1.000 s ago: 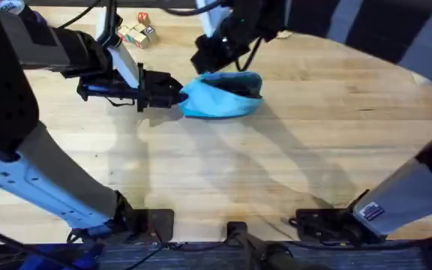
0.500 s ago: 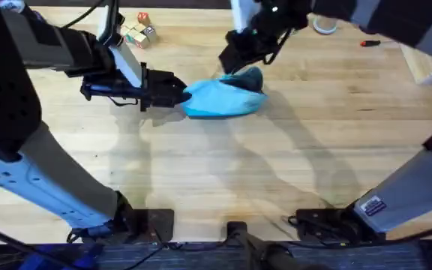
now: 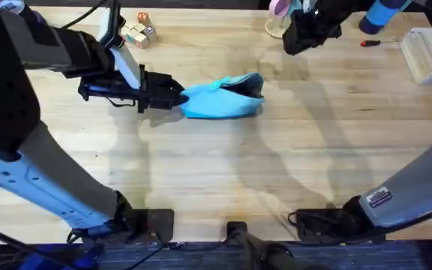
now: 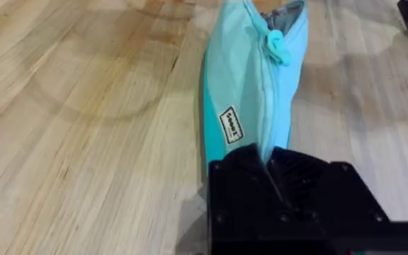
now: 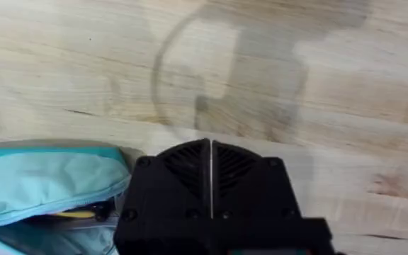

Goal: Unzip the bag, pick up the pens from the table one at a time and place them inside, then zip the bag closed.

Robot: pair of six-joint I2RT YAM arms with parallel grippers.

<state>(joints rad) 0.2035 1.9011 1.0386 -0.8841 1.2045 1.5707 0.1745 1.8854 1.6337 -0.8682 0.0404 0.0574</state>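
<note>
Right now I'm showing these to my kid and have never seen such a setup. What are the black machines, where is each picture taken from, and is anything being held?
These are two robot arms at a wooden table, each ending in a two-finger gripper. One picture looks down from above the arms' bases; the other two come from small cameras on each wrist, so each shows its own black fingers up close.

The left gripper is shut on one end of a light-blue bag, pinching the fabric. In the left wrist view the zip runs up to a teal pull, beyond which the bag gapes open.

The right gripper is raised away from the bag, fingers shut, holding nothing.

Further back lie wooden blocks and a red-handled screwdriver.
</note>
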